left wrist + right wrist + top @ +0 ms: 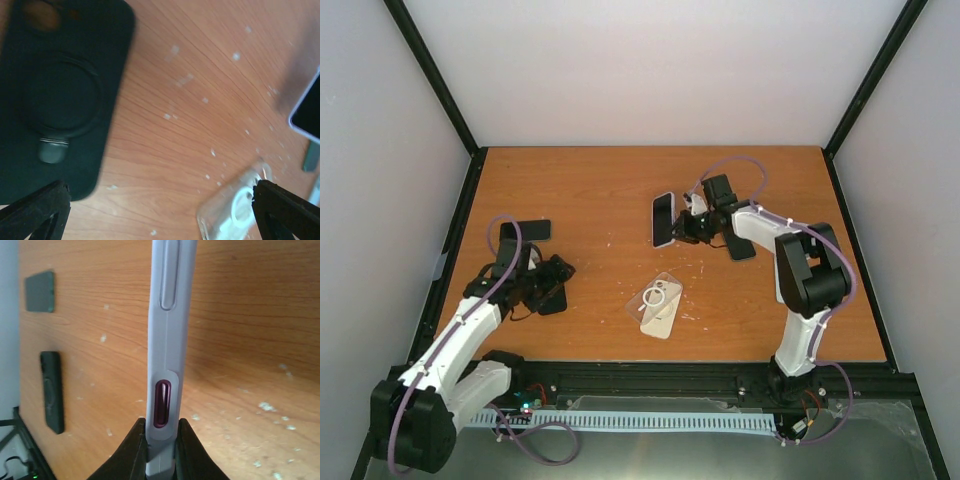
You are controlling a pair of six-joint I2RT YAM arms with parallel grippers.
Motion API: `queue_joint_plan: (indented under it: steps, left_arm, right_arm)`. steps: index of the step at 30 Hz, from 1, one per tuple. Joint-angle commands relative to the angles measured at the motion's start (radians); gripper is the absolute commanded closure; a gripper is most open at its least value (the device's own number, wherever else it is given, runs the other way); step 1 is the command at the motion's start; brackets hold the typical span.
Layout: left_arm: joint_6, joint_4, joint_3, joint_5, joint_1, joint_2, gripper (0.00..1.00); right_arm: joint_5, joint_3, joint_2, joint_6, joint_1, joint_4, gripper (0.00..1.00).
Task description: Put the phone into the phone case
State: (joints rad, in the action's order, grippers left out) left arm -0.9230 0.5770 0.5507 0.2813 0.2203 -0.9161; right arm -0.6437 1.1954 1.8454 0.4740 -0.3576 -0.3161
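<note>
Step in hand: phone picked up, already in a lavender case.

My right gripper (161, 427) is pinched tight on the phone (167, 340). The fingers grip its two flat faces near one end, so it is held roughly flat, screen up, with the lavender side rail and buttons facing the wrist camera. From above, the phone sits right of centre over the table (600, 190). I cannot tell whether its far end touches the surface.

My left gripper (160, 195) is spread wide and holds nothing, low over the table on the left. The black case (55, 95) lies flat just beyond one finger, with a round ring showing on it. The clear case (658, 305) lies flat between my two arms, nearer the front edge, with a white ring visible.

I cannot tell which case is the target; the clear one is nearest the phone. I also cannot tell whether either case lies open side up.

Next move, my guess: roll the right wrist so the phone goes from slightly tilted to flat, then lower it to the table.

Pose: the right arm reaches forward, then the forearm bends back to the left, with the wrist rolled sideways. The left arm runs diagonally forward, with its wrist folded down near the table.
</note>
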Motion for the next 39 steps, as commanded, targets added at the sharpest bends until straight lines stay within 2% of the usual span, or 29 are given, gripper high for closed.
queue_joint_plan:
  steps: [1, 5, 9, 19, 22, 27, 30, 32, 39]
  left_arm:
    - [-0.029, 0.067, 0.002, -0.102, -0.062, 0.003, 0.01]
    - [-0.079, 0.116, 0.015, -0.21, -0.067, -0.004, 0.0]
    - [-0.087, 0.118, 0.022, -0.263, -0.069, -0.032, 0.01]
    - [-0.082, 0.084, 0.006, -0.288, -0.068, -0.101, 0.01]
    - [-0.067, 0.064, 0.007, -0.291, -0.068, -0.128, 0.01]
    - [-0.03, 0.036, 0.017, -0.308, -0.068, -0.194, 0.04]
    - [-0.01, 0.03, 0.032, -0.329, -0.067, -0.231, 0.06]
    - [0.009, 0.033, 0.05, -0.336, -0.065, -0.263, 0.06]
    - [0.068, 0.035, 0.104, -0.376, 0.006, -0.361, 0.04]
  right_arm:
    - [0.038, 0.063, 0.061, -0.114, 0.021, -0.078, 0.91]
    - [-0.107, 0.016, 0.104, -0.05, 0.063, 0.032, 0.9]
    - [-0.107, 0.039, 0.143, -0.06, 0.072, 0.014, 0.84]
    - [-0.044, 0.072, 0.197, -0.048, 0.093, -0.027, 0.67]
    - [-0.012, 0.071, 0.178, -0.046, 0.095, -0.046, 0.57]
    - [0.042, 0.05, 0.101, -0.05, 0.094, -0.078, 0.33]
    - [0.082, 0.026, 0.04, -0.051, 0.095, -0.097, 0.09]
    - [0.084, 0.003, -0.001, -0.046, 0.095, -0.095, 0.01]
    - [0.071, -0.066, -0.12, -0.001, 0.094, -0.034, 0.0]
